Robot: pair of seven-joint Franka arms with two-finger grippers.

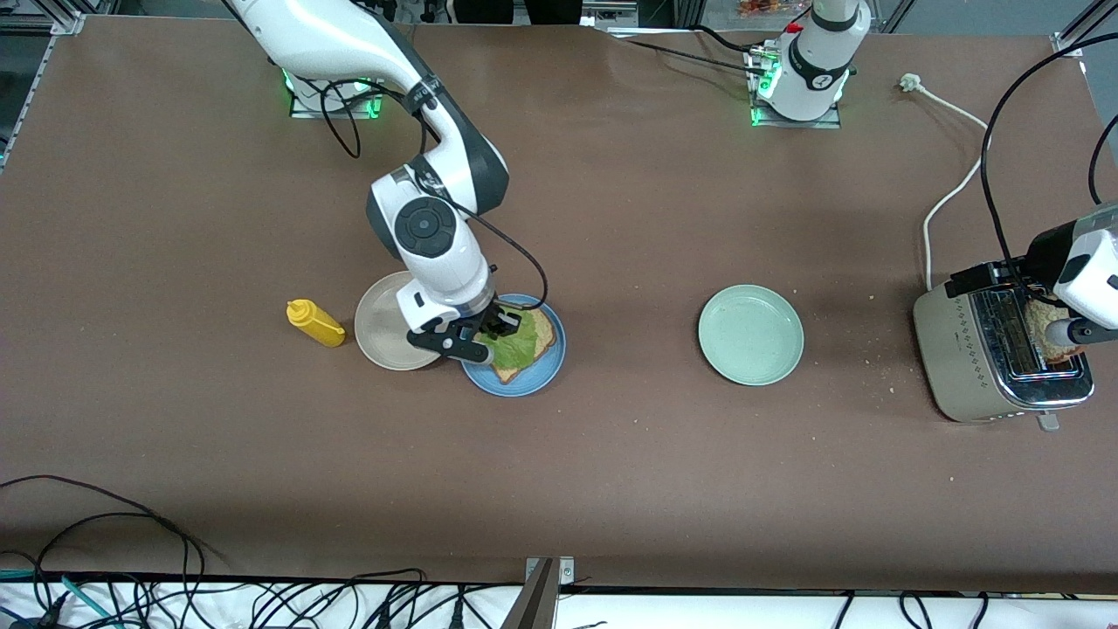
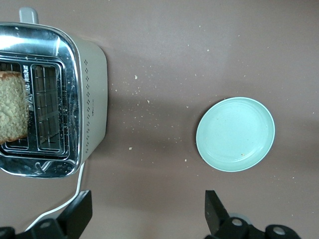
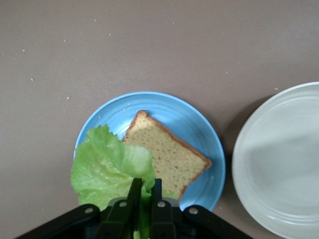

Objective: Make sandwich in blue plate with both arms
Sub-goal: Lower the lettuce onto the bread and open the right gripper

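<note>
Sandwich, part-built: one brown bread slice [image 3: 167,157] on round blue plate [image 3: 172,107]; right gripper [image 3: 144,191] pinches ruffled green lettuce leaf [image 3: 107,167] over it. Second slice [image 2: 12,107] sits in steel toaster [image 2: 84,99] (unfetched), left gripper [image 2: 147,214] wide above.

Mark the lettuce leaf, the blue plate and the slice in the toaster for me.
lettuce leaf [image 3: 107,167]: right wrist view, middle of the ruffled leaf.
blue plate [image 3: 172,112]: right wrist view, bare rim area beside the bread.
slice in the toaster [image 2: 12,107]: left wrist view, cut face of the bread in the slot.
</note>
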